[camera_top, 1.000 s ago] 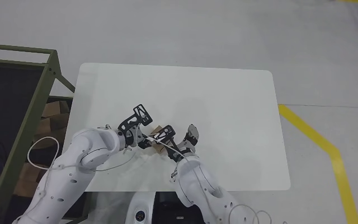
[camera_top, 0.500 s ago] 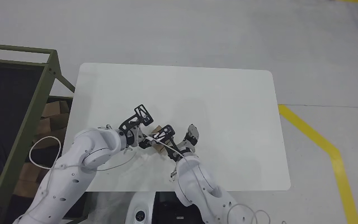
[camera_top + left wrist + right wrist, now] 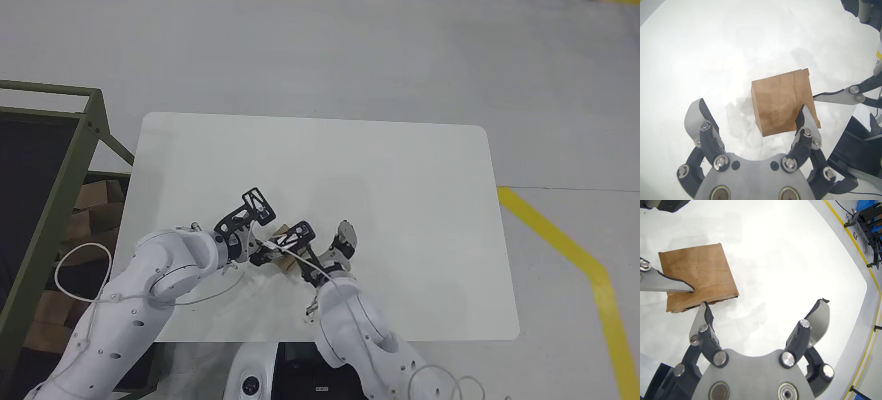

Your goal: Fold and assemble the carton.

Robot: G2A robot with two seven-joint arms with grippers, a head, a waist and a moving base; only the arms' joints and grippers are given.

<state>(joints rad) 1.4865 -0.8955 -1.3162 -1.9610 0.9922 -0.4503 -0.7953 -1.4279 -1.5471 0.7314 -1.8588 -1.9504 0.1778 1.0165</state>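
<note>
A green metal frame (image 3: 50,88) stands just off the counter's (image 3: 400,180) left end. The left gripper (image 3: 751,106) hangs over the near, left-of-middle part of the counter with its 2 fingers spread wide: 1 fingertip (image 3: 802,113) rests on the top face of the carton (image 3: 781,102), the other is above bare counter. The brown carton lies on the counter between the 2 grippers, a crease running across its top. The right gripper (image 3: 762,302) is also spread apart, with 1 fingertip (image 3: 706,311) touching the carton's raw corrugated edge and the other well clear over bare counter. Farther right, a yellow line (image 3: 550,230) crosses the floor.
</note>
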